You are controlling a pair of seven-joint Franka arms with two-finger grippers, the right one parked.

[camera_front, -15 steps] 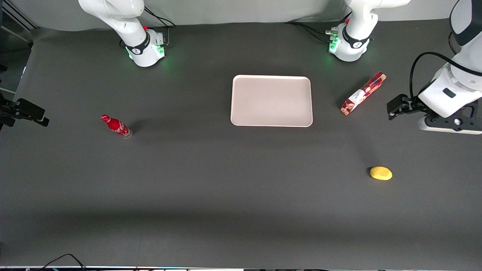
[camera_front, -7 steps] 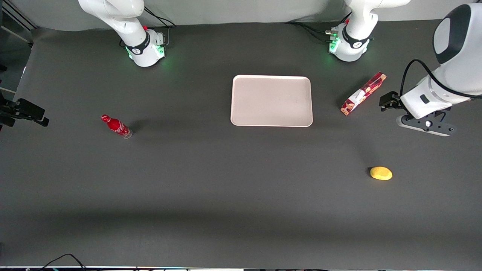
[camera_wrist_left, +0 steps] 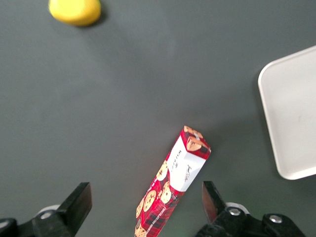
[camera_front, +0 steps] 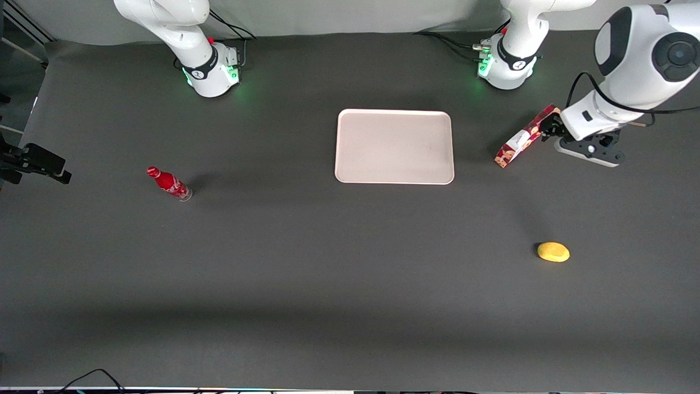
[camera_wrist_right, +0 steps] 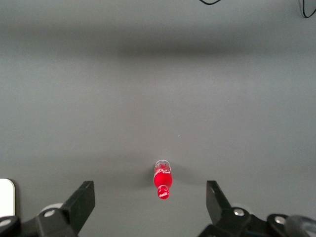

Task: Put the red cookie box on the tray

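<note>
the dark surface (camera_front: 328, 284) spreads wide under the scene, most of it bare between the few things on it. the tray (camera_front: 394, 146), pale and flat, lies near the middle with its long sides running across the front view, nothing on it and open surface along all four edges. the red cookie box (camera_front: 526, 137) lies flat on the surface beside the tray toward the working arm's end, clear of the tray's rim with a strip of bare surface between them. its long axis runs on a diagonal: the white-labelled end points toward the front camera and the tray, the other end angles away toward the arm's base. the left arm's tool (camera_wrist_left: 148, 212) hangs above that farther end of the box, fingers (camera_wrist_left: 79, 202) spread wide to either side of it and gripping nothing. a yellow lemon-like object (camera_front: 553, 251) sits well apart, nearer the front camera than the box. a small red bottle (camera_front: 168, 183) lies toward the parked arm's end.
</note>
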